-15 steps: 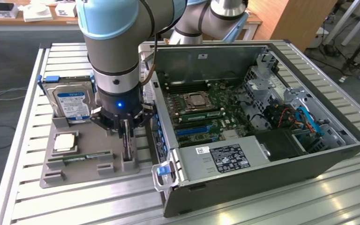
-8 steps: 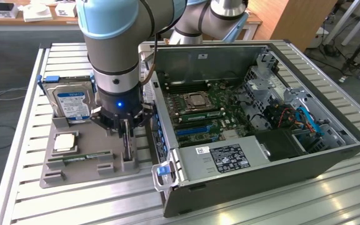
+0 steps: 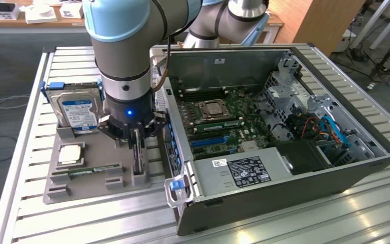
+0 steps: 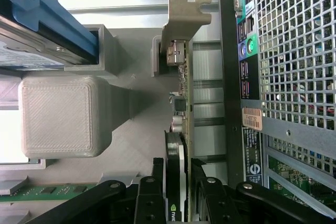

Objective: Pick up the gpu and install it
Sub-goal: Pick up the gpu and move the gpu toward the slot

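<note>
Currently the black tool [image 3: 136, 146] is clamped on the gpu [image 3: 138, 163], a thin dark card with a pale metal bracket [image 4: 182, 19], standing on edge in the grey printed tray [image 3: 79, 189]. A silver hard drive [image 3: 78, 112] and green RAM stick [image 3: 87, 172] share the tray; the open steel computer case [image 3: 283, 195] stands just beside it on the slatted counter [image 3: 66, 223].

- One robot arm [image 3: 124, 51] with one gripper [image 3: 136, 152]
- One gpu [image 4: 181, 106]
- One hard drive [image 3: 78, 109]
- One processor chip [image 3: 70, 154]
- One loose RAM stick [image 3: 90, 171]
- One grey holder tray [image 3: 79, 192]
- One open computer case [image 3: 330, 178]
- One slatted metal table [image 3: 283, 223]
</note>
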You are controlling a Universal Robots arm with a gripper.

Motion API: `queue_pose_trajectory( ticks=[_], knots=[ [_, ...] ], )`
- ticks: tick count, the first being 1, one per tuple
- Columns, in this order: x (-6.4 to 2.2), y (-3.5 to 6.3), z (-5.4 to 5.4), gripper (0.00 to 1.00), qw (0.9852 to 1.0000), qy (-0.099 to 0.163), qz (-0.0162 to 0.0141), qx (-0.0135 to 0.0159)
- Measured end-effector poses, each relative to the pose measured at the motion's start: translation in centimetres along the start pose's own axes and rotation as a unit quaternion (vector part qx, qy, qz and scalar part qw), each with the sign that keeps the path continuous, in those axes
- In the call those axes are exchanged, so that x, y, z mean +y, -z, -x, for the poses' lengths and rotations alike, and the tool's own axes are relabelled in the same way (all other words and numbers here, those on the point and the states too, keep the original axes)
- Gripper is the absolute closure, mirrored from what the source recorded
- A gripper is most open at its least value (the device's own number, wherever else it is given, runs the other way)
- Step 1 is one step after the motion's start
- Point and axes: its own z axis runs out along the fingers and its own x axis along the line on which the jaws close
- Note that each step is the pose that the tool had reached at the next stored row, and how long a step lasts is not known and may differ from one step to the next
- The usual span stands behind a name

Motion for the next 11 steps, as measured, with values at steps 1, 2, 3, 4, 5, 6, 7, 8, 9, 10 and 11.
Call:
queue_pose_trajectory(
  ticks=[1, 2, 3, 4, 5, 6, 7, 8, 9, 10, 11],
  knots=[
    [0.0, 0.0, 0.0, 0.67, 1.0, 0.0, 0.0, 0.0],
    [0.0, 0.0, 0.0, 0.67, 1.0, 0.0, 0.0, 0.0],
    [0.0, 0.0, 0.0, 0.67, 1.0, 0.0, 0.0, 0.0],
    [0.0, 0.0, 0.0, 0.67, 1.0, 0.0, 0.0, 0.0],
    [0.0, 0.0, 0.0, 0.67, 1.0, 0.0, 0.0, 0.0],
    [0.0, 0.0, 0.0, 0.67, 1.0, 0.0, 0.0, 0.0],
    [0.0, 0.0, 0.0, 0.67, 1.0, 0.0, 0.0, 0.0],
    [0.0, 0.0, 0.0, 0.67, 1.0, 0.0, 0.0, 0.0],
    [0.0, 0.0, 0.0, 0.67, 1.0, 0.0, 0.0, 0.0],
    [0.0, 0.0, 0.0, 0.67, 1.0, 0.0, 0.0, 0.0],
    [0.0, 0.0, 0.0, 0.68, 1.0, 0.0, 0.0, 0.0001]
  ],
)
